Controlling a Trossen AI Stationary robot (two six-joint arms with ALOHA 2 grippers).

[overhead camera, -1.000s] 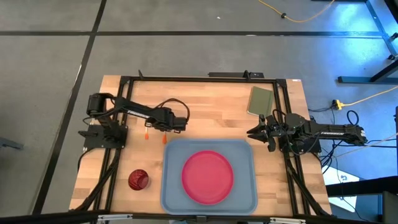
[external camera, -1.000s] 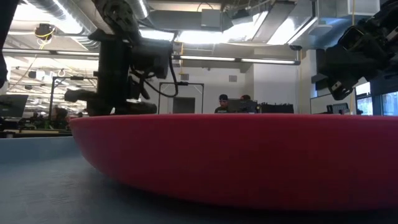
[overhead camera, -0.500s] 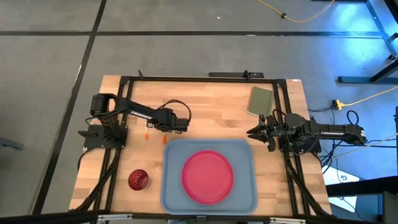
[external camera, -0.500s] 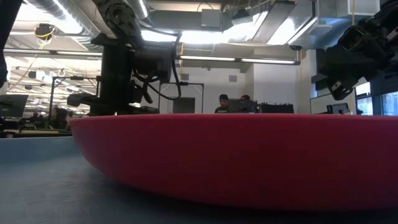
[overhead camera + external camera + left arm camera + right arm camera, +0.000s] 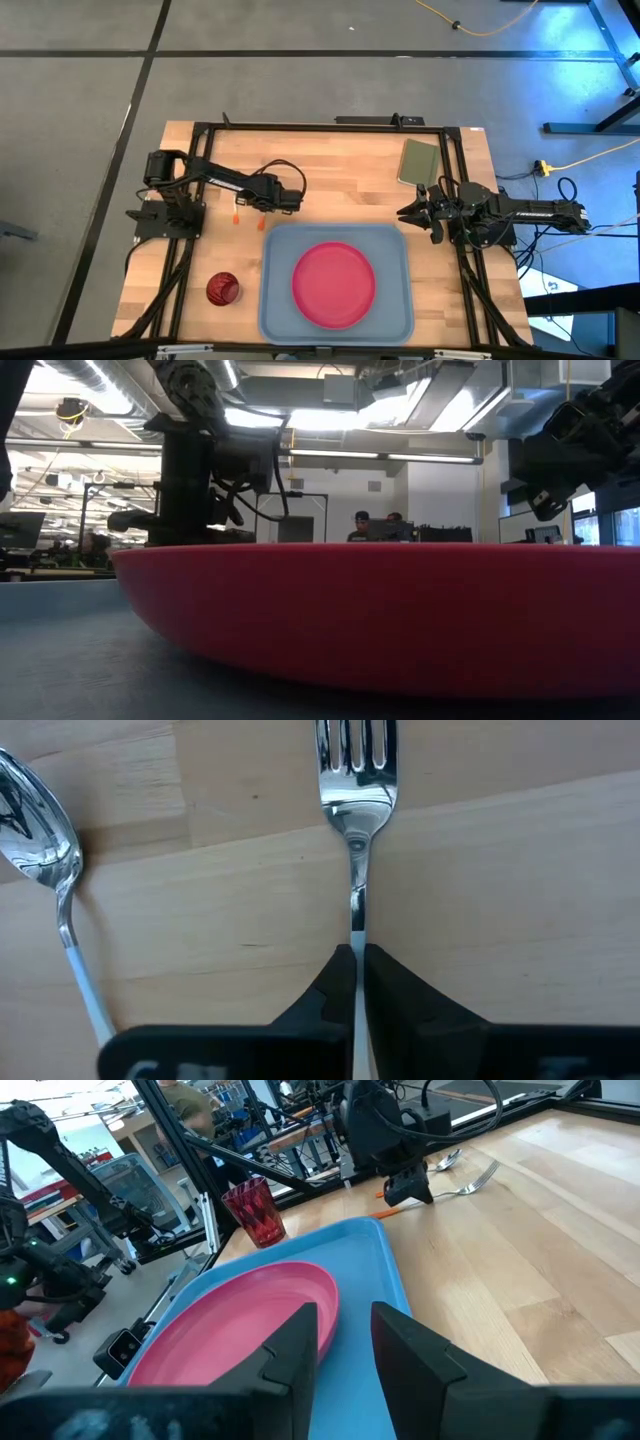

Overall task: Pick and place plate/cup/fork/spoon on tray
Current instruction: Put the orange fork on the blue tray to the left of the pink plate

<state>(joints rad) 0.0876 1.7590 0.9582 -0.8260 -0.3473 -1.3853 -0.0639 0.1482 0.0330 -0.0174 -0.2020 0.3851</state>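
Currently the cup, a ribbed maroon tumbler, stands on the bare wood left of the tray. Left gripper has its jaws pressed onto the fork at the slim neck; judged light, stiff and slick (polished steel, thin orange handle), so a pinch near the handle suits it. Spoon lies just beside, mirror-bright oval bowl. Plate, smooth pink plastic with raised rim, sits in the tray. Right gripper waits by the tray, jaws spread, empty
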